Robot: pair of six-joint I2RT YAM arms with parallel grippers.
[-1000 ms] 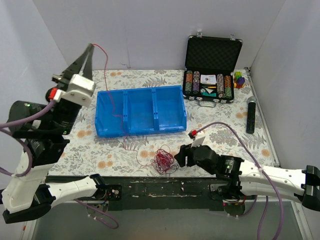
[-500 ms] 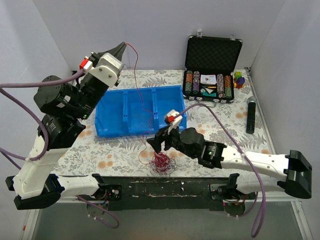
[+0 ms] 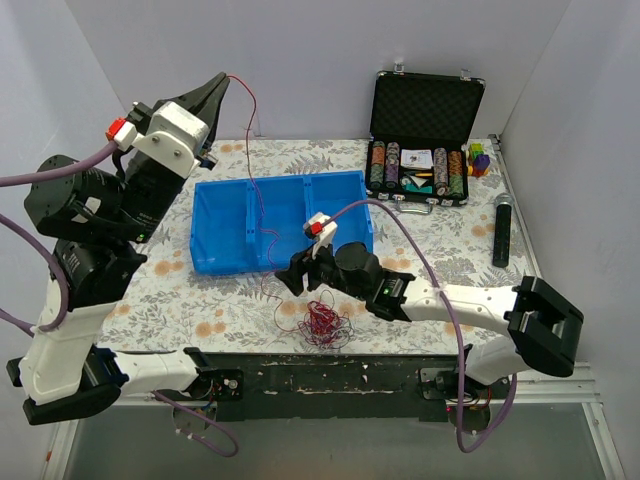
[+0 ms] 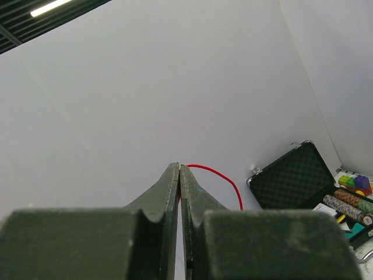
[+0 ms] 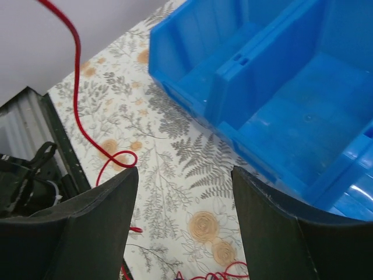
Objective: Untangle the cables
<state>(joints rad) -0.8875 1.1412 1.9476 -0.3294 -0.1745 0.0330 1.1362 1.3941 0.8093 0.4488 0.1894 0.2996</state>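
Hanging cable (image 4: 233,184): we see one red strand drop from the left claw (image 3: 222,79) across the bin (image 3: 215,255) to the pile (image 3: 323,322).
Left claw: held high, pinched on that strand.
Right claw (image 3: 293,274): spread wide, between bin and pile.
Pile: middle of the table's (image 3: 420,280) near edge.

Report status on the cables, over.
Left gripper shut on one red cable, held high. Right gripper open, empty, above and behind the tangle. Blue bin close behind; cable passes over it.
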